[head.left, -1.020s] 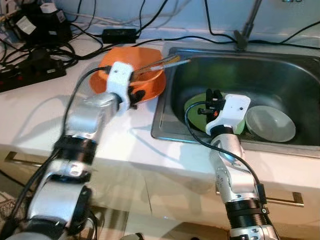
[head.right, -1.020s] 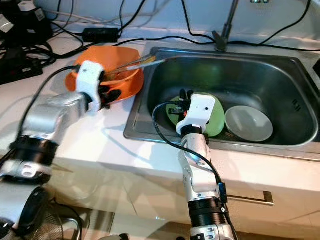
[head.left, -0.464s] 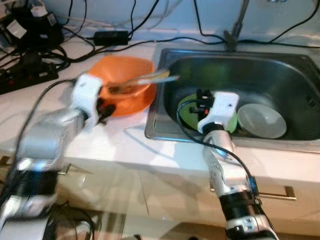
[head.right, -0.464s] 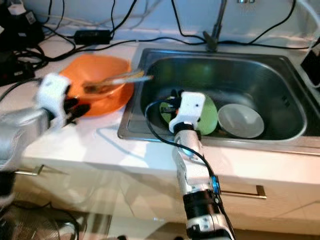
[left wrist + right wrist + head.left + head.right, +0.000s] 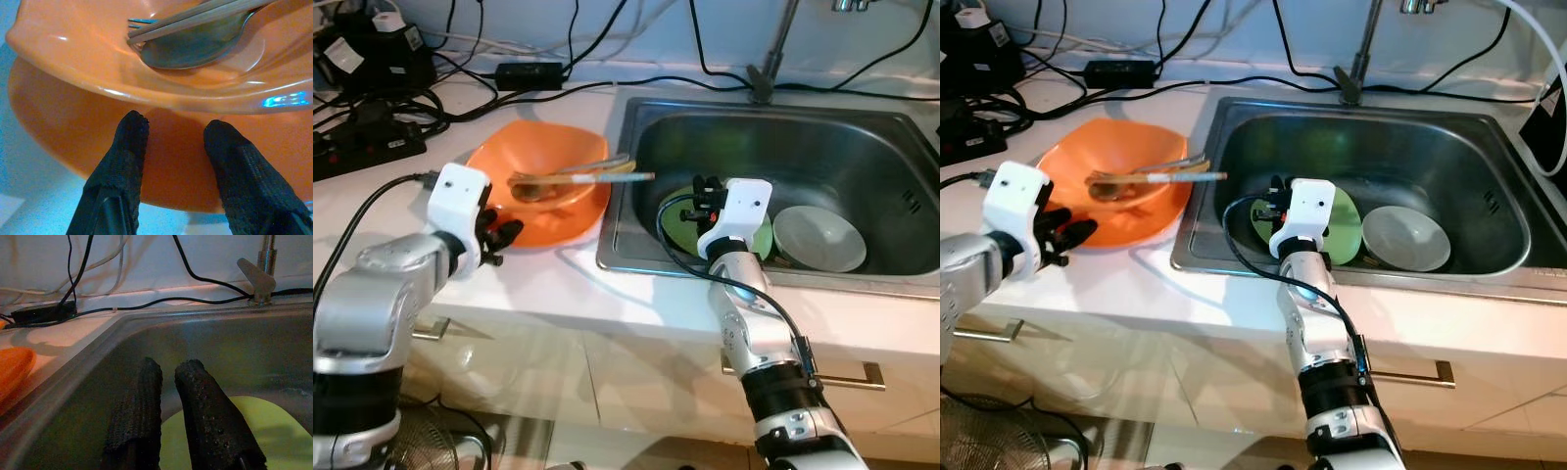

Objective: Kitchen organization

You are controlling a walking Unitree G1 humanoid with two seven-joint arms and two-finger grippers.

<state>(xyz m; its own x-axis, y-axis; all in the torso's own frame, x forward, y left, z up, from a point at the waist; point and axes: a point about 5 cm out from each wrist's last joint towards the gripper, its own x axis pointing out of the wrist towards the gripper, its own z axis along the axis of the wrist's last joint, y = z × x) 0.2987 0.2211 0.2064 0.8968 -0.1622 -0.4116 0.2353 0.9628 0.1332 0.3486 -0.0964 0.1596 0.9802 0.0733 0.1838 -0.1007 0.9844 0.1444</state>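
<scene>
Here the left gripper point(image 5: 171, 142), jaws wide, meets the stacked orange plastic bowls point(image 5: 543, 162) beside the steel sink point(image 5: 862, 137); the right gripper point(image 5: 168, 382), seemingly nearly closed, hovers over a green plate point(image 5: 1344, 217).

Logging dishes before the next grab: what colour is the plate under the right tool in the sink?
The plate is light green, clearest in the right eye view.

Location: a home kitchen. A steel sink point(image 5: 862, 137) is set into a white counter point(image 5: 558, 284), with a tap point(image 5: 773, 49) at its far rim. Plates point(image 5: 818, 240) lie in the basin; an orange bowl point(image 5: 543, 186) with cutlery sits to its left. Drawer handles point(image 5: 847, 374) line the cabinet front below. Cables point(image 5: 401, 98) and power adapters point(image 5: 533, 71) occupy the far left.
</scene>
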